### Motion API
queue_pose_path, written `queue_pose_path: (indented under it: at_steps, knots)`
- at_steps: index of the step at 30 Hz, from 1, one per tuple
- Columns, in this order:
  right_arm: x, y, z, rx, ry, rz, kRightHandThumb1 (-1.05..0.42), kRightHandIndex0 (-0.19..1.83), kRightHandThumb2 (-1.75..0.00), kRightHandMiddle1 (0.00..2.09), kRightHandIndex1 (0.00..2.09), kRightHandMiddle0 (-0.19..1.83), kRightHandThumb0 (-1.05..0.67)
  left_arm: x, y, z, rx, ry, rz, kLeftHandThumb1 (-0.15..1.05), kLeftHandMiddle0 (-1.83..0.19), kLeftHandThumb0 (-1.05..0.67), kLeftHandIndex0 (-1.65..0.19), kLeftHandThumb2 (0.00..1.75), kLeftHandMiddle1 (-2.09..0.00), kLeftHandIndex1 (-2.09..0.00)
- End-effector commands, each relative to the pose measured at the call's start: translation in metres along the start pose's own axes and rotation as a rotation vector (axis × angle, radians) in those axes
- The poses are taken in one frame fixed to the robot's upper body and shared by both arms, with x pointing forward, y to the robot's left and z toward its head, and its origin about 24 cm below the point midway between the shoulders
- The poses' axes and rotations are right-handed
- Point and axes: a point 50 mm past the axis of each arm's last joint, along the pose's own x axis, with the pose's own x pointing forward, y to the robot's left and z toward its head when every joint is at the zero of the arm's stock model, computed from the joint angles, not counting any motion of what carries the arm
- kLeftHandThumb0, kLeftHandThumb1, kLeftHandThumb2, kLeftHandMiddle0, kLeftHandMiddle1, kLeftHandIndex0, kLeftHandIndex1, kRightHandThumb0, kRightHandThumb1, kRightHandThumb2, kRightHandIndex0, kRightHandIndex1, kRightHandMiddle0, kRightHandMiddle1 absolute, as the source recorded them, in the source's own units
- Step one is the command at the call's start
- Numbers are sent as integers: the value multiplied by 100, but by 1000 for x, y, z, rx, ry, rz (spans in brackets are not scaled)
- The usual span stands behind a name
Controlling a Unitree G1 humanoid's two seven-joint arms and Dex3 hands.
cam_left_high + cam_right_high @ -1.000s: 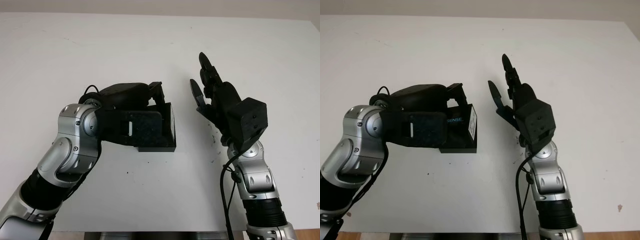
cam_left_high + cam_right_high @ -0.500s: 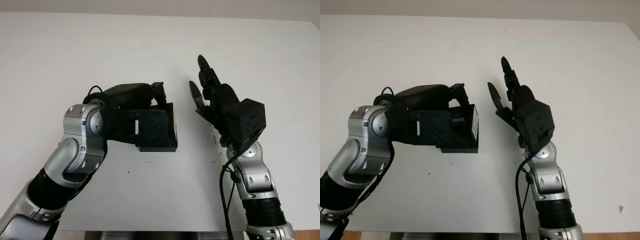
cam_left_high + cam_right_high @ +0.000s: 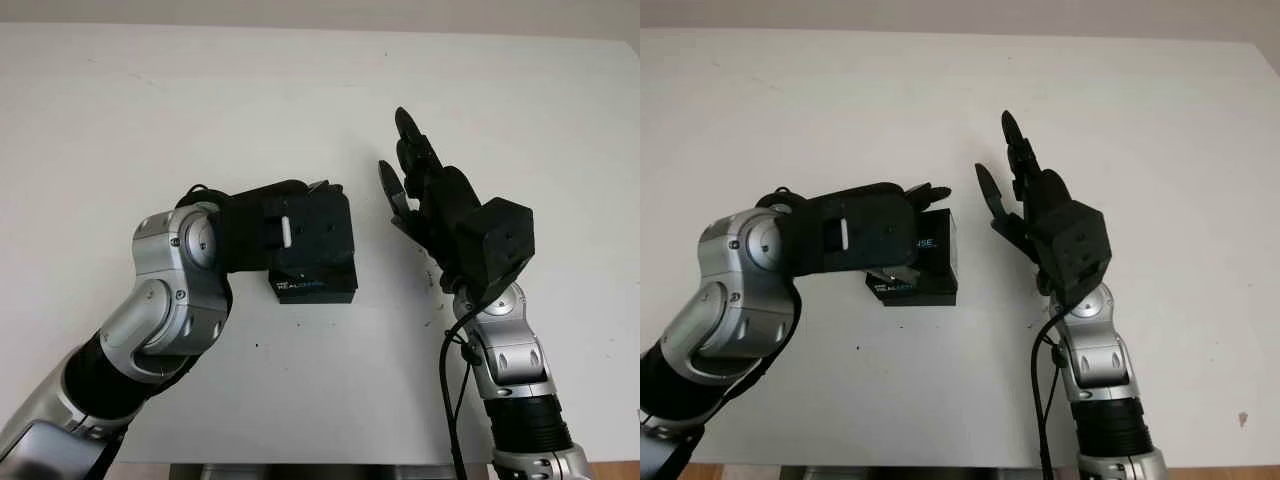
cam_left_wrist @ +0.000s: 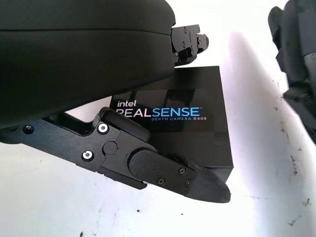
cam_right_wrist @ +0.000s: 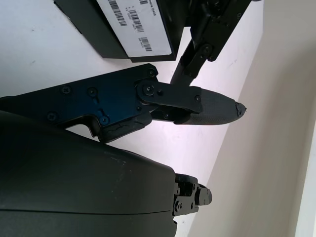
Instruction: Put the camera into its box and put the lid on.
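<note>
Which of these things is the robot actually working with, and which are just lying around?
Part of the job:
black RealSense box, lid closed
left hand, over the box, touching it
right hand, open, raised beside the box

Just there:
white table

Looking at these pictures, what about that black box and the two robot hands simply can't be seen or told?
- Inside the black box, wrist view: closed lid hides whether the camera is in.
- Left hand, head views: its shell covers its fingers, so its grip on the box is unclear.
- Barcode label, right wrist view: print too small, cut by the edge.
- Right hand: open beside the box.
</note>
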Motion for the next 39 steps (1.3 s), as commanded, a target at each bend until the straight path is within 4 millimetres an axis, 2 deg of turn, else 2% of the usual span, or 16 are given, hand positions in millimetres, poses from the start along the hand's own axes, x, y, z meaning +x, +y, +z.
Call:
queue_pose_path:
  at_steps: [1,7,9,12,16,20,21,23,25,27,28,29,30,32,34,39]
  knots:
    - [1,-1,3,0,-14,-2,-105,-6,-52,5,5,-3,-74,-2,-21,13,30,-68,-143,105,-39,-60,19,22,-166,0]
    - [2,-1,4,-4,-21,1,-105,-5,-52,6,6,-2,-72,-7,-20,16,78,-89,-154,105,-49,-64,19,25,-170,0]
    - [2,-1,3,-3,-23,3,-105,-4,-52,6,6,-2,-72,-9,-21,16,125,-98,-153,105,-21,-66,19,29,-182,0]
    - [2,-1,4,-7,-25,4,-105,-4,-52,6,6,-1,-73,-13,-20,17,196,-126,-149,105,-3,-69,19,33,-190,0]
    - [2,-1,4,-7,-29,7,-105,-3,-52,6,6,-1,-72,-23,-14,18,252,-159,-147,105,-23,-71,19,35,-189,0]
    - [2,-2,4,-19,-33,7,-105,-3,-52,6,6,0,-71,-36,-3,22,276,-159,-178,105,-10,-72,19,38,-182,0]
    - [2,-2,4,-19,-33,8,-105,-2,-52,6,7,0,-71,-39,0,22,273,-157,-186,105,1,-73,19,38,-164,0]
    - [2,-1,4,-15,-33,7,-105,-2,-52,6,6,0,-71,-45,7,23,243,-151,-197,105,5,-74,19,39,-109,0]
    - [2,-2,4,-16,-29,8,-105,-2,-51,6,7,1,-71,-51,15,24,215,-157,-171,105,-10,-74,19,38,-176,0]
    - [2,-1,4,-25,-25,9,-105,-2,-51,7,7,1,-71,-56,24,25,187,-175,-138,105,-72,-74,19,37,-203,0]
    - [2,-1,3,-29,-23,9,-105,-2,-51,7,7,1,-72,-58,28,25,174,-184,-128,105,-85,-75,19,38,-206,0]
    - [2,-1,3,-30,-22,9,-105,-1,-51,7,7,2,-72,-60,30,25,166,-191,-125,105,-89,-75,19,38,-208,0]
    - [1,-2,3,-33,-24,9,-105,-1,-51,7,7,2,-72,-61,32,26,157,-201,-120,105,-91,-75,19,38,-209,0]
    - [1,-2,3,-38,-24,10,-105,-1,-51,7,6,2,-72,-66,41,25,140,-200,-106,105,-81,-76,19,39,-209,0]
    - [0,-3,3,-41,-25,10,-105,-2,-51,7,6,2,-73,-71,50,25,128,-190,-92,105,-61,-77,19,38,-209,0]
    - [0,-3,2,-51,-20,11,-105,-1,-51,6,6,3,-73,-78,68,20,86,-220,37,105,-53,-78,19,37,-209,-2]
